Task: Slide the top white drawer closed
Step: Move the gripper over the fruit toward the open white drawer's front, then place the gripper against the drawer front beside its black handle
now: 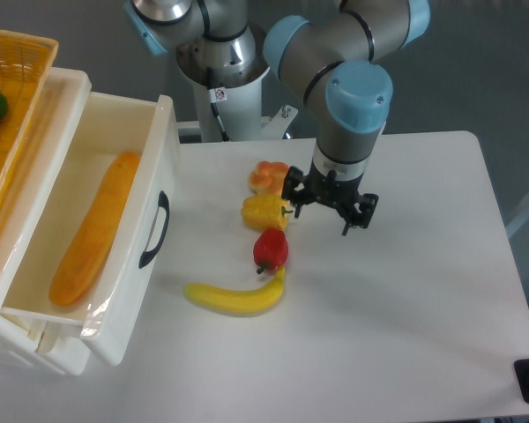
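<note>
Black two-finger gripper (320,211) hangs open and empty above the white table (406,291).
Glossy white plastic top drawer (115,229) with black handle sits pulled out at left, untouched; closing remains.

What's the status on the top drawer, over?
Gripper open, empty, hovering over table right of the fruit. Glossy white top drawer pulled out, long orange bread loaf inside. Black curved handle unobstructed.

top white drawer (115,264), pulled open

glossy white plastic box at the far left of my view, black curved handle on its front, slid well out with a long orange piece lying inside.
</note>
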